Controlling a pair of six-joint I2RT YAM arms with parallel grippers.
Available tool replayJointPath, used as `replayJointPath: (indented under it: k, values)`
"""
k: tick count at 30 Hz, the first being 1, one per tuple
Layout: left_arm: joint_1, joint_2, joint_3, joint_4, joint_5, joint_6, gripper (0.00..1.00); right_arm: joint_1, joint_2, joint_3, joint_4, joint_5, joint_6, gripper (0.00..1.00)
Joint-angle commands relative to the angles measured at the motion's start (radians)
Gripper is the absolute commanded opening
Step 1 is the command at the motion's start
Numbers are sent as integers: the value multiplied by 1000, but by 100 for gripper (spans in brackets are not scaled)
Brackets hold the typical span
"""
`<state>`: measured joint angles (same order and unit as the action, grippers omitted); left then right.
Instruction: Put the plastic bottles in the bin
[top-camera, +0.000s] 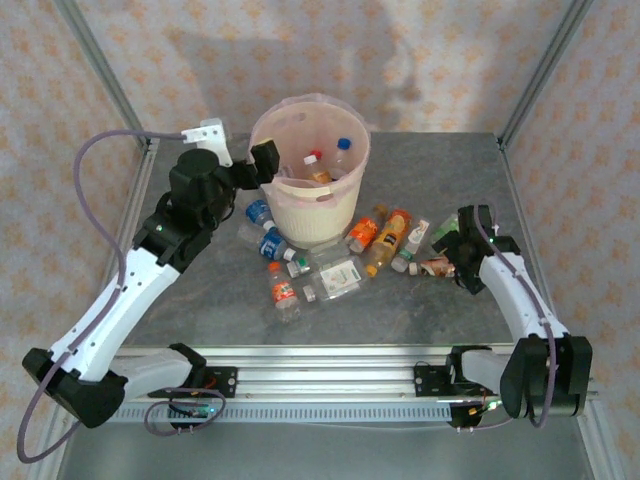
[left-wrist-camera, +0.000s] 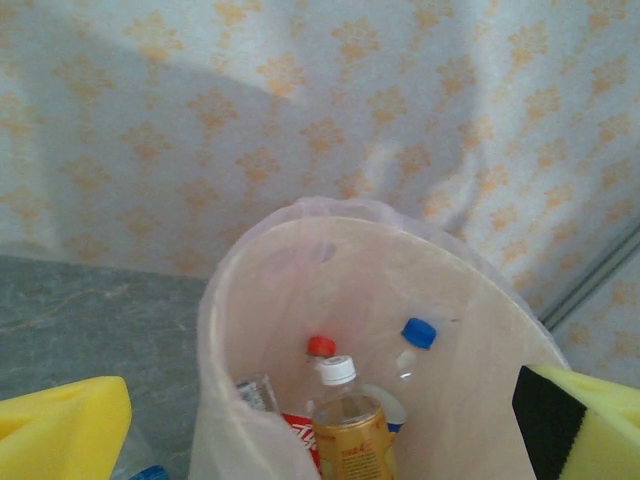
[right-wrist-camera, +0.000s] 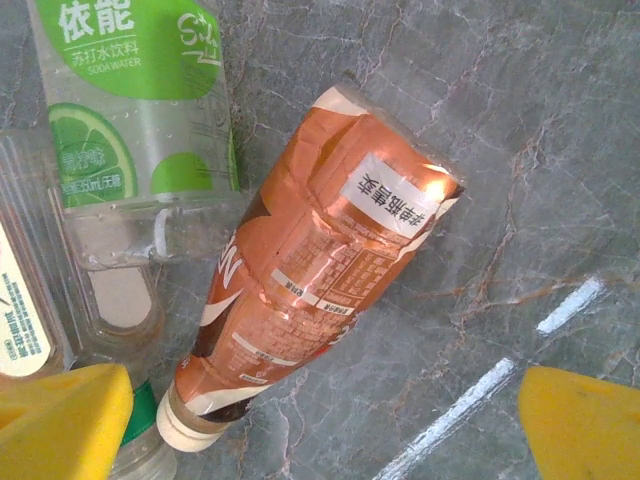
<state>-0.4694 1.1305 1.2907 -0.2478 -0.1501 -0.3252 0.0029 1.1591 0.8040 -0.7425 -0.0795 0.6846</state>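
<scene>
The left gripper (top-camera: 266, 160) hovered at the left rim of the cream bin (top-camera: 305, 215). Its yellow pads (left-wrist-camera: 60, 430) were spread wide with nothing between them. Inside the bin lay several plastic bottles (top-camera: 320, 165): a red-capped bottle (left-wrist-camera: 321, 347), a blue-capped bottle (left-wrist-camera: 418, 332) and an amber bottle (left-wrist-camera: 345, 425) with a white cap. Loose bottles (top-camera: 340, 270) lay scattered on the grey table (top-camera: 200, 300) just in front of the bin. On the right, the right gripper (top-camera: 452, 255) hung low, jaws apart, over a crumpled orange-brown bottle (right-wrist-camera: 320, 270). That bottle lay flat beside a green-labelled bottle (right-wrist-camera: 140, 110).
</scene>
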Motion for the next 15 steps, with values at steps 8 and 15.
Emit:
replayJointPath:
  k: [8,15]
  values:
    - [-3,-40,-37,18,-96,-26,100,-14,51,-52,91,8,23,100]
    - [-3,-34,-36,6,-102,-29,100,-20,116,-46,146,-11,19,100]
